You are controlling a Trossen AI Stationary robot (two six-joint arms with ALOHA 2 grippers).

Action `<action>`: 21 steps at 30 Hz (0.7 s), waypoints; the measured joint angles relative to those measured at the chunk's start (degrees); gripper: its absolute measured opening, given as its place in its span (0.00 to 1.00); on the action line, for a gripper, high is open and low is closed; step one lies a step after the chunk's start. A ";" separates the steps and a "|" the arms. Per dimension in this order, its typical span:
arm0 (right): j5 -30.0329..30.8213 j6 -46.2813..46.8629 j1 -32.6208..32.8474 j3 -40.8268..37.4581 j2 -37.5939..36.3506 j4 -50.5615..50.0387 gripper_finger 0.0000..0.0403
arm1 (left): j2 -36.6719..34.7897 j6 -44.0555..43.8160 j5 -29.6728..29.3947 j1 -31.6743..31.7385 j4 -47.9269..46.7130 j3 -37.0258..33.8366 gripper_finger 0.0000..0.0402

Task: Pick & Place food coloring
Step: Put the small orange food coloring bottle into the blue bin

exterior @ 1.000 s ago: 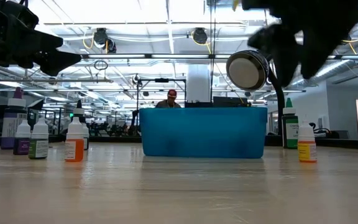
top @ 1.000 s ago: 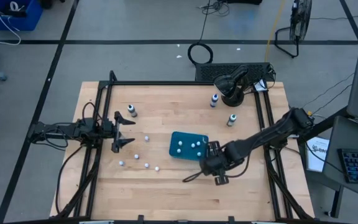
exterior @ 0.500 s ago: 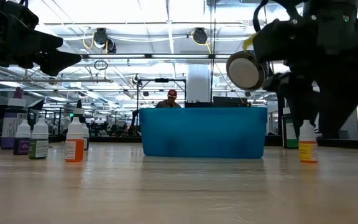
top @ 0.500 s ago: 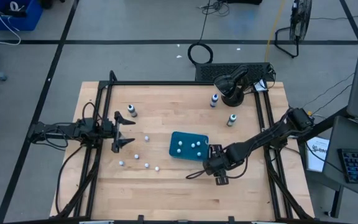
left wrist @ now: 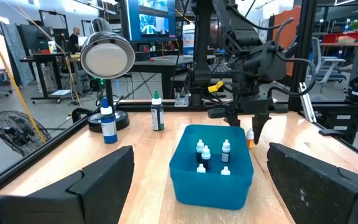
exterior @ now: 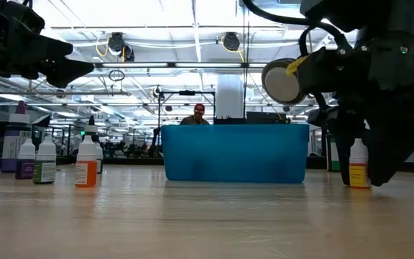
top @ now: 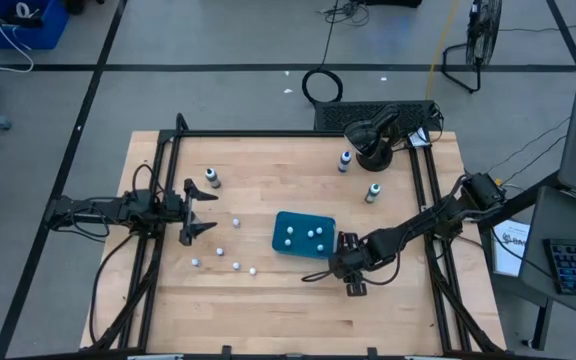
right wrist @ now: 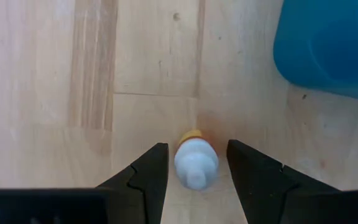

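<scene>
- Wooden tabletop carries the work; items follow from the left edge across.
- Left gripper waits at the left side, jaws spread wide and empty, facing the teal tray.
- Loose food-coloring bottles stand between that gripper and the tray: one taller bottle toward the far side, and a scatter of small white-capped ones, e.g. and.
- Tray, mid-table, already holds several small bottles; the job is judged partly done.
- Right gripper sits just off the tray's near right corner. Over the last second it has come down and moved slightly away from the tray; in the low view it has dropped from above the orange-and-white bottle to level with it.
- Right wrist view: that bottle stands upright between the fingers, a gap showing on each side. Jaws open, nothing gripped yet.
- Judgement: the descent puts the pick at its closing stage; next is to close on the bottle and lift it into the tray.
- Risk: the bottle is small and light, and an uneven close could tip it.
- Two taller bottles remain at the far right, near the black round object.
</scene>
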 joint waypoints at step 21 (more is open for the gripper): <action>0.46 -1.75 0.07 7.22 -4.63 -8.84 0.12 | -0.02 0.00 0.00 0.02 -0.02 0.00 0.91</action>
